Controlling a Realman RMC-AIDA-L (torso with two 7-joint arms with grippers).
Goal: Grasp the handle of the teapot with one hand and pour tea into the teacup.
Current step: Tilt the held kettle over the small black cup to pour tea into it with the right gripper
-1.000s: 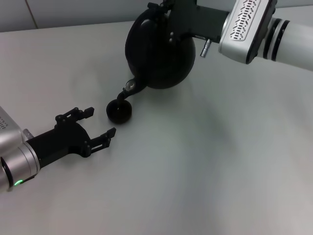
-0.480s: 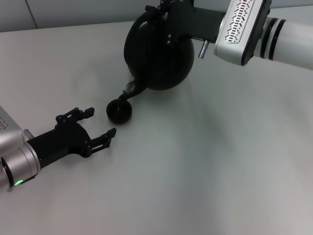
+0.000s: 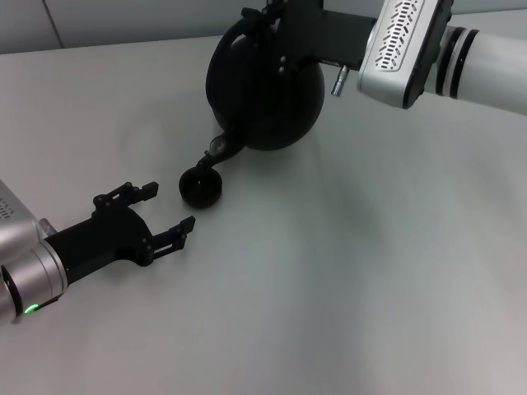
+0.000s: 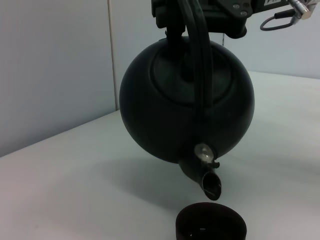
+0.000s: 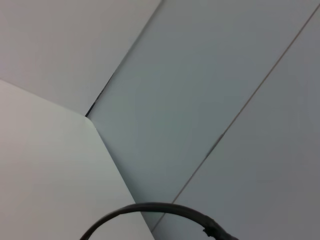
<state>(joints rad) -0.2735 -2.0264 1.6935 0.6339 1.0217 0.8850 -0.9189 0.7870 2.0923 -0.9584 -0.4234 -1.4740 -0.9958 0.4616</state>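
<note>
Pouring: right gripper [image 3: 276, 20] fingers closed on handle [image 4: 196, 45], teapot [image 3: 265, 90] tilted, spout just over teacup [image 3: 201, 187] | left gripper [image 3: 160, 210] open near cup on desk [image 3: 346, 280] | risk: more tilt may spill past the small cup

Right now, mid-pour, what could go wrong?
The teapot hangs tilted from its handle in the right gripper; it could swing and send tea past the small teacup. The spout sits just above the cup's rim, so dipping further might knock it. The open left gripper waits close beside the cup and could catch spills.
</note>
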